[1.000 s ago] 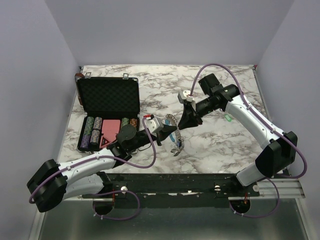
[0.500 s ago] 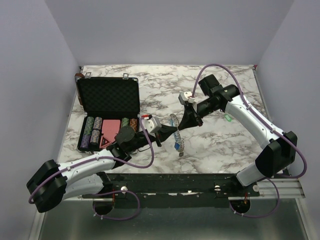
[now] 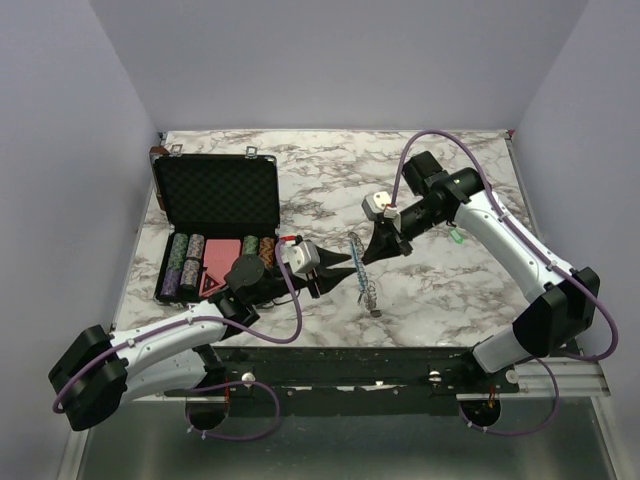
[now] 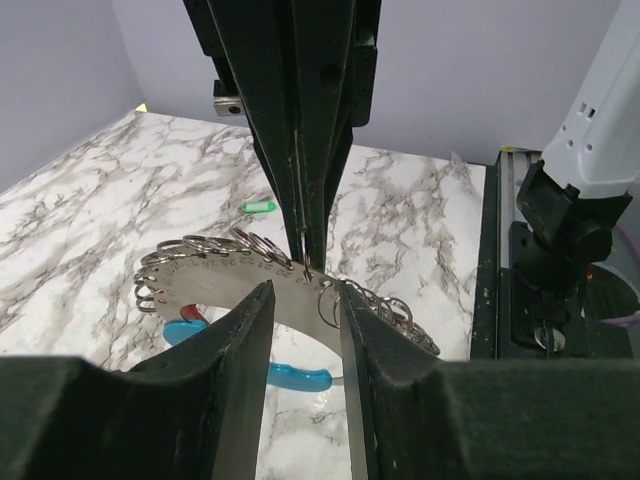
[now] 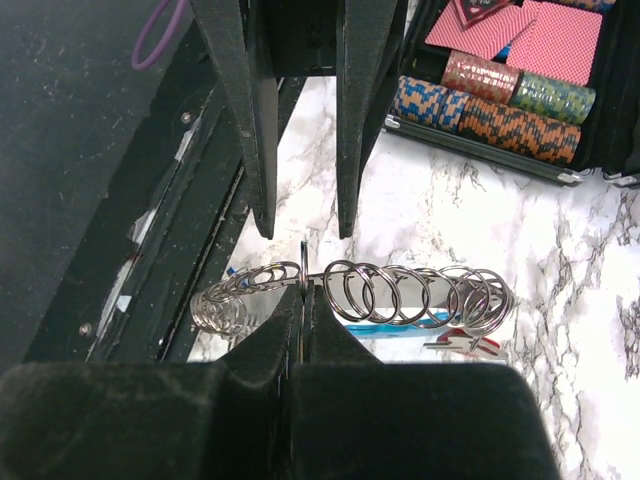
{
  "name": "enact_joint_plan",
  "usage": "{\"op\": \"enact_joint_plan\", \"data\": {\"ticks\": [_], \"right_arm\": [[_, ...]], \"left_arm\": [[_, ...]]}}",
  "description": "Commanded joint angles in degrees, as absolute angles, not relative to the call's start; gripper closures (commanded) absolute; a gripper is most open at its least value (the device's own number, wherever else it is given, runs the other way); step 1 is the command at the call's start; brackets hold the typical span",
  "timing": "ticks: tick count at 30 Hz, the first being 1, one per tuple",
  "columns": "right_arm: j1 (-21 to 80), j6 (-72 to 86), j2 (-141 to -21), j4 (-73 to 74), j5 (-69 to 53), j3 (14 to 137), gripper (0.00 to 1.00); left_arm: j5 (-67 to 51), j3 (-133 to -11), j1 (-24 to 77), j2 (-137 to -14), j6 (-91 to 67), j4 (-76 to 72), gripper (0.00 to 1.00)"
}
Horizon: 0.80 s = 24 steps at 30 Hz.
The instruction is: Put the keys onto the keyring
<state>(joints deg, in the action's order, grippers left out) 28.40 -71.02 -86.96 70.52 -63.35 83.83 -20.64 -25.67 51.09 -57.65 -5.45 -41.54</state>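
1. The greatest risk is a drop. The keyring (image 5: 400,295), a curved metal strip carrying a row of small rings, hangs from a single narrow pinch: the right end effector (image 5: 300,298) is pressed together on its thin edge. It seems raised off the counter (image 3: 450,290), so a slip or swivel would send it down
2. The left end effector (image 4: 305,298) stands spread, both fingers on the same side of the strip, and I can see it touching nothing. If it closes off-line, it may trap loose rings instead of the strip, or knock the keyring out of the other's hold
3. The two end effectors meet almost tip to tip, so a small misjudgement could make them collide
4. A blue piece (image 4: 290,376) dangling beneath the strip could snag a finger
5. Plain pale lilac walls (image 3: 330,60) enclose three sides
6. The counter is white marble-patterned with grey veins
7. An open black case (image 3: 215,195) sits at the far left, with poker chips (image 5: 480,105) in it
8. A green-headed key (image 4: 258,206) lies alone on the counter, well apart from the keyring
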Motion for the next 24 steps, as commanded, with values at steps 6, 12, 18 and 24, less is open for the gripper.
{"op": "enact_joint_plan", "data": {"ticks": [6,12,18,24], "right_arm": [[28.48,-75.76,-85.61,73.48,-68.64,83.76,1.00],[28.48,-75.32,-85.96,73.04,-69.08,83.41,1.00],[28.48,-74.88,-86.22,72.77,-69.35,83.23,1.00],[28.48,-74.44,-86.40,72.60,-69.52,83.15,1.00]], "left_arm": [[-24.79,-24.08,51.06,-58.62,-5.62,-47.63,0.61],[-26.01,-25.22,51.07,-60.20,-6.24,-49.57,0.65],[-26.72,-25.75,51.06,-61.35,-6.68,-50.36,0.70],[-26.28,-25.93,51.15,-61.61,-7.12,-51.59,0.72]]}}
